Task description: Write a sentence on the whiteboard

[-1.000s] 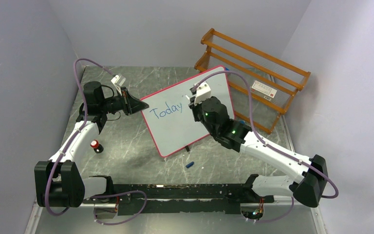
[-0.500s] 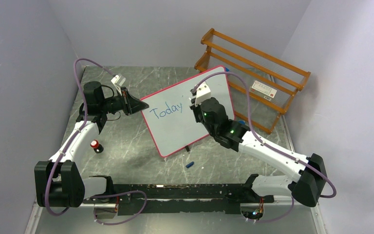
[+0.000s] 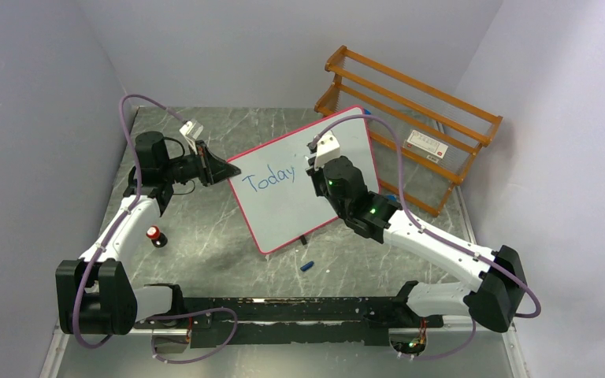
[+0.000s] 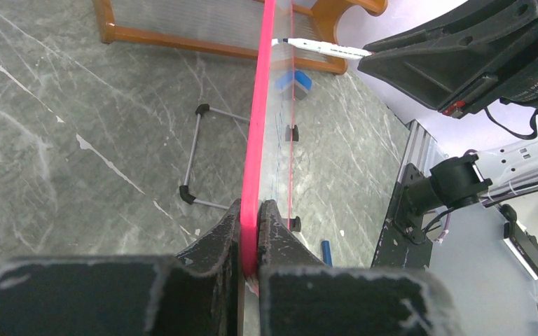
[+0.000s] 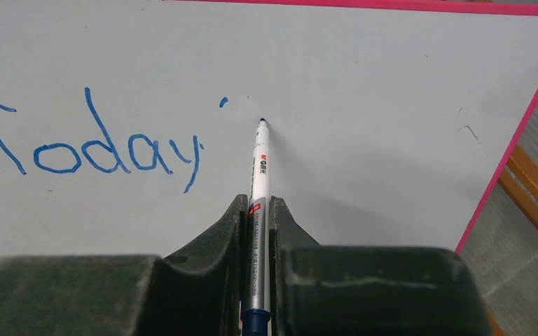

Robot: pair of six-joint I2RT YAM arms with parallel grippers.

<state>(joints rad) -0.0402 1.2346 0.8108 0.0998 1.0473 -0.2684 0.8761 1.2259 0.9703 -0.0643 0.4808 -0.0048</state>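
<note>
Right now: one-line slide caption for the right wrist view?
The marker clamped in the right jaws, tip at the whiteboard just past the blue word "Today" and a small dot.

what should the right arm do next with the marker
Probably start the next letter: the marker tip sits just right of the apostrophe after "Today", bare board lies beyond, and the left fingers clamp the rim.
</note>
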